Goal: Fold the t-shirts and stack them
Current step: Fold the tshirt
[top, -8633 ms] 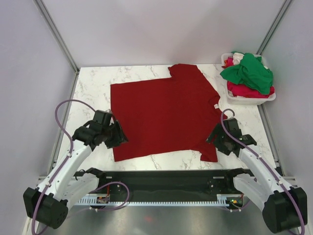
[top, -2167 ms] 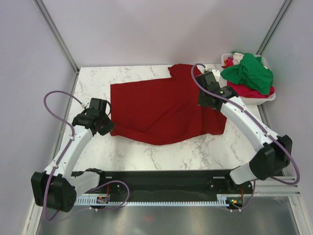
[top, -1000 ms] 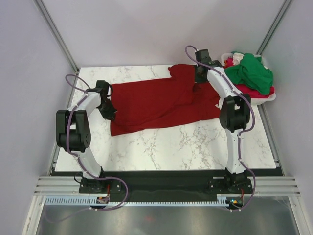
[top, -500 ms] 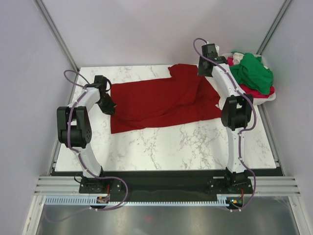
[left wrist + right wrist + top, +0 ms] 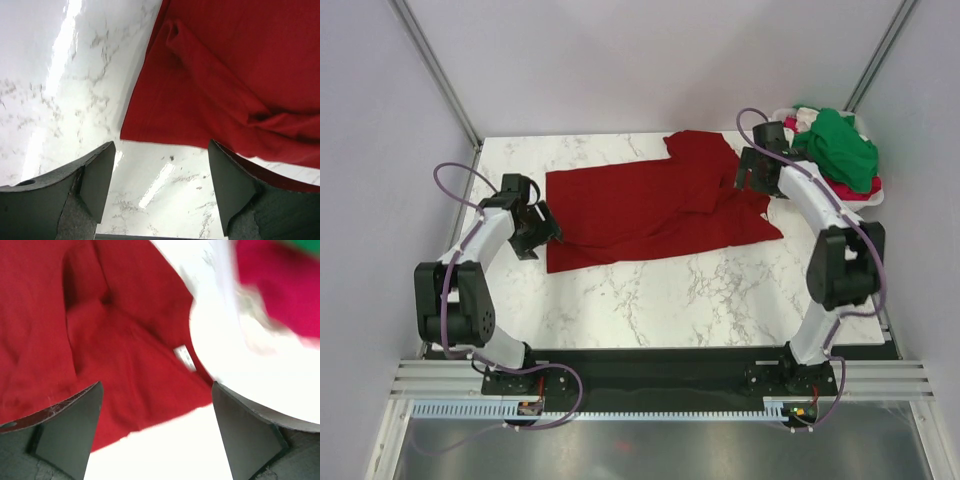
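My left gripper (image 5: 160, 185) and right gripper (image 5: 157, 425) stand wide and empty above the left and right ends of the dark red t-shirt (image 5: 650, 210). Its fold lies unaided, so I judge no grip is needed.

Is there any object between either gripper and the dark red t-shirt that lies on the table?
Nothing visible is in the way. The left gripper hangs open over the near left corner of the dark red t-shirt, with only the table beside it. The right gripper hangs open directly over the shirt's right part.
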